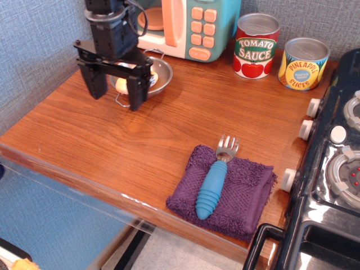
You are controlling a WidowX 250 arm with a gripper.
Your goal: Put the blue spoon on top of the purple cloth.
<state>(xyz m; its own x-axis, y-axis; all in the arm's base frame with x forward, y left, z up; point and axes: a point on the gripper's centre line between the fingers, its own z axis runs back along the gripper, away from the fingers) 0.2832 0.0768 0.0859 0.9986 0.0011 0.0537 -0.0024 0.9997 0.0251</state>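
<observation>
Sitting done: ribbed blue-handled spoon with silver tined head [214, 184] lying lengthwise on dark purple fuzzy folded cloth [244, 194], tines poking past far edge onto wood. Black gripper [114, 87] hanging spread and empty, well apart, near small metal bowl [159, 79]. Risking only bowl contact on careless retreat.

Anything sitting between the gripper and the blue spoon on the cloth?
No. Between the gripper and the blue spoon on the purple cloth, this single view shows only bare wooden tabletop.
</observation>
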